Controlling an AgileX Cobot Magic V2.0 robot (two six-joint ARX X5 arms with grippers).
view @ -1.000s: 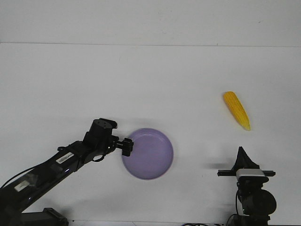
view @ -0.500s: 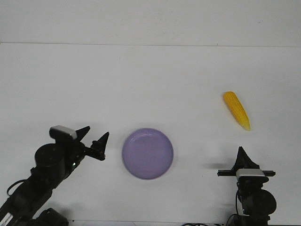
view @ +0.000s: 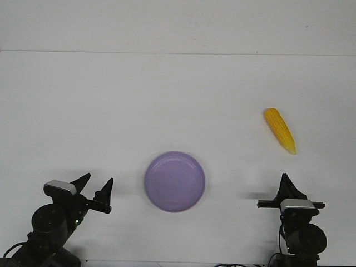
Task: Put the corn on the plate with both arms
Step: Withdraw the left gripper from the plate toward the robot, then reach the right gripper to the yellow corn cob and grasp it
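The lavender plate (view: pixel 174 181) lies empty on the white table, near the front and slightly left of centre. The yellow-orange corn (view: pixel 280 130) lies on the table at the right, pointed tip toward the front, apart from the plate. My left gripper (view: pixel 93 187) is open and empty at the front left, well left of the plate. My right gripper (view: pixel 287 187) sits at the front right, in front of the corn, with its pointed fingers overlapping; it holds nothing.
The white table (view: pixel 167 100) stretches back to a pale wall. Nothing else stands on it.
My left arm let go of the plate's left rim and pulled back to the front left, its fingers now open. The plate, corn and right arm have not moved.
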